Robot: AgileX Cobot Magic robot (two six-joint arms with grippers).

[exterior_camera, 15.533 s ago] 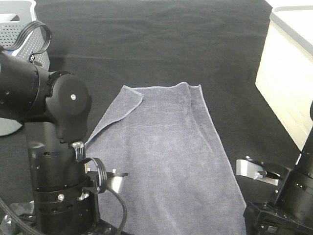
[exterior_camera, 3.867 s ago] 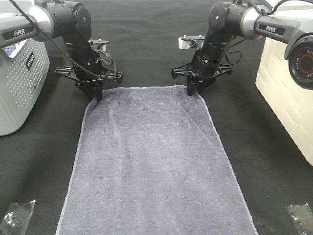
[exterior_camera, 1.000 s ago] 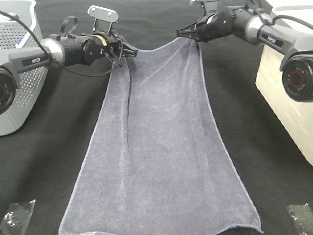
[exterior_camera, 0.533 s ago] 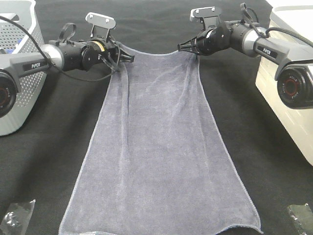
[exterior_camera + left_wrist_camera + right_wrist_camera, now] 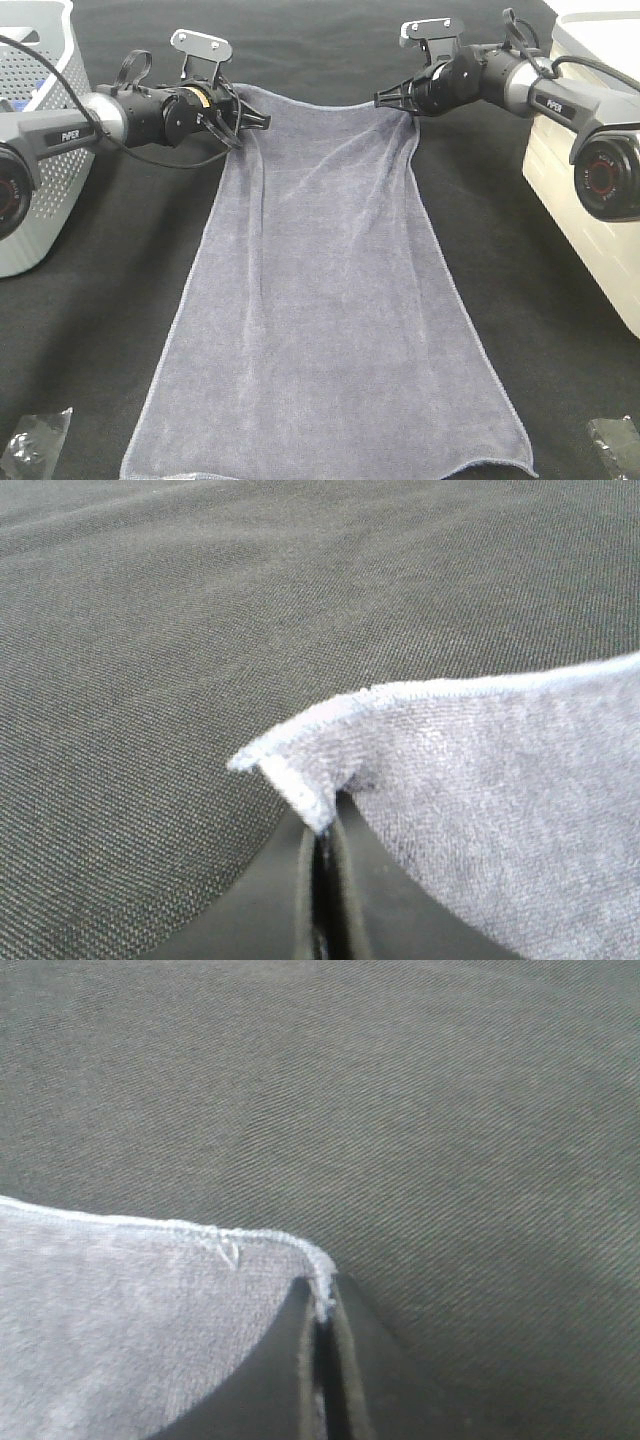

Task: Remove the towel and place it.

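Grey-lavender terry towel (image 5: 325,300), stitched hem, spread down the middle of the frame over black cloth (image 5: 480,60); far corners raised, near edge partly cut off at the bottom. Left gripper (image 5: 247,121), upper left, fingers (image 5: 290,880) pressed together on one far corner. Right gripper (image 5: 397,100), upper right, fingers clamped on the other corner. Grey perforated basket (image 5: 40,150), far left, cropped. Cream bin (image 5: 590,190), far right, cropped. Crumpled dark items at both lower corners, too small to identify. Writing: "PIPER" on the left arm (image 5: 62,136) and the right arm.
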